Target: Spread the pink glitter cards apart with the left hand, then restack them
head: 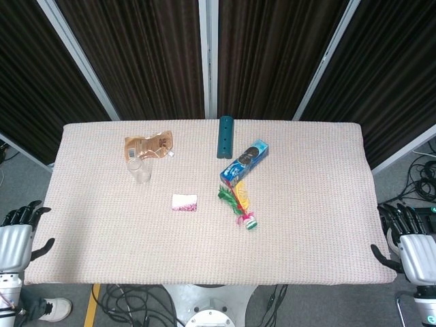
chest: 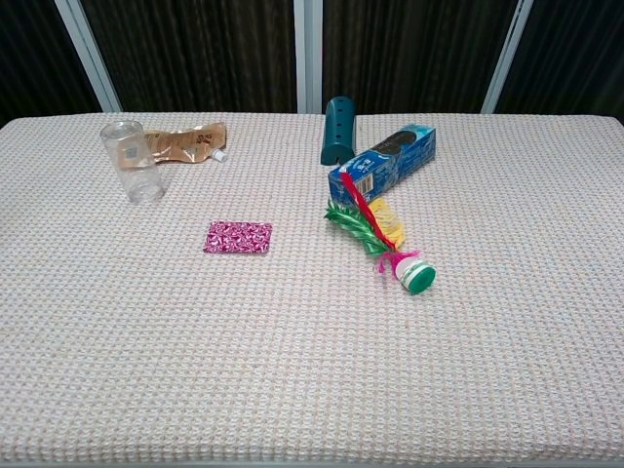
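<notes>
The pink glitter cards (head: 184,202) lie in one neat stack near the middle of the table, also seen in the chest view (chest: 238,237). My left hand (head: 17,235) hangs off the table's left front corner, fingers apart, holding nothing, far from the stack. My right hand (head: 409,243) sits off the right front corner, also with fingers apart and nothing in it. Neither hand shows in the chest view.
A clear glass (chest: 132,160) and a brown pouch (chest: 185,141) stand at the back left. A teal block (chest: 337,128), a blue cookie box (chest: 382,165) and a feathered shuttlecock (chest: 382,238) lie right of the cards. The cloth-covered table (head: 306,225) ends just before both hands.
</notes>
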`<action>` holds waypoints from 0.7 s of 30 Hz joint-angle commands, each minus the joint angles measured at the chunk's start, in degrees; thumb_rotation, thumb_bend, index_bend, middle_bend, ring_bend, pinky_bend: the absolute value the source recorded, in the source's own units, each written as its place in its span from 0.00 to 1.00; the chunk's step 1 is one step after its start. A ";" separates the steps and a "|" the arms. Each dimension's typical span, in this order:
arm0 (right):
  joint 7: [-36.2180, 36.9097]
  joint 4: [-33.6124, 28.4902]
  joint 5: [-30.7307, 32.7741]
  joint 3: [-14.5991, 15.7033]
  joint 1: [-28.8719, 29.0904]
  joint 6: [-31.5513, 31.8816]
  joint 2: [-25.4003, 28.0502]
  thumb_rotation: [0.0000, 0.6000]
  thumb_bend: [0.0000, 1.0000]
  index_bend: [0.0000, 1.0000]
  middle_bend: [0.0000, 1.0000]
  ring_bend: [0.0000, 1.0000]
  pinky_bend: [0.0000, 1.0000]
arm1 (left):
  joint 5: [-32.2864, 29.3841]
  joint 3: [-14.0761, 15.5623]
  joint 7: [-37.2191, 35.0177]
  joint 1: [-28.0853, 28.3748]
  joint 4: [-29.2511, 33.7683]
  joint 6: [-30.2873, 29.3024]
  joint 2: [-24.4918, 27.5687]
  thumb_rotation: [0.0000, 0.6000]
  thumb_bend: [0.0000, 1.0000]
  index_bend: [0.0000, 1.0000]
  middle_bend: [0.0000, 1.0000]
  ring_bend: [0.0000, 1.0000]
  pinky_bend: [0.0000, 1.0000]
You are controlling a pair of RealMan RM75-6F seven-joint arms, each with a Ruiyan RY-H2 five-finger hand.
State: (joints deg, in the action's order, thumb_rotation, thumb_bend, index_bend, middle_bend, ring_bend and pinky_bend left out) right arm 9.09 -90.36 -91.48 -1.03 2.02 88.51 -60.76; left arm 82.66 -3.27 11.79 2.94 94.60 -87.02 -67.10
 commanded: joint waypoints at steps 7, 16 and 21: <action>-0.42 -0.32 -0.22 -0.30 0.65 -0.57 0.30 0.99 0.18 0.13 0.10 0.00 0.00 | 4.78 -0.68 -2.72 5.31 -0.61 4.96 1.01 1.00 0.25 0.34 0.29 0.23 0.24; -1.36 -1.21 -0.49 -0.50 1.39 -1.27 0.90 0.99 0.18 0.13 0.10 0.00 0.00 | 11.94 -2.69 -11.62 18.95 -7.32 17.09 -3.78 1.00 0.32 0.34 0.59 0.64 0.76; -1.98 -1.71 0.04 -0.64 1.60 -1.81 1.24 0.99 0.19 0.13 0.10 0.00 0.00 | 13.07 -2.49 -14.71 26.36 -12.59 25.44 -8.70 1.00 0.49 0.34 0.76 0.83 0.92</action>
State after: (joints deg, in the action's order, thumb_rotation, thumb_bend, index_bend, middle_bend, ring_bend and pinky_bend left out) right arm 7.14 -92.04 -91.46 -1.65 3.60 86.72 -59.54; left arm 94.64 -5.67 -0.87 25.84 85.01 -65.20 -72.96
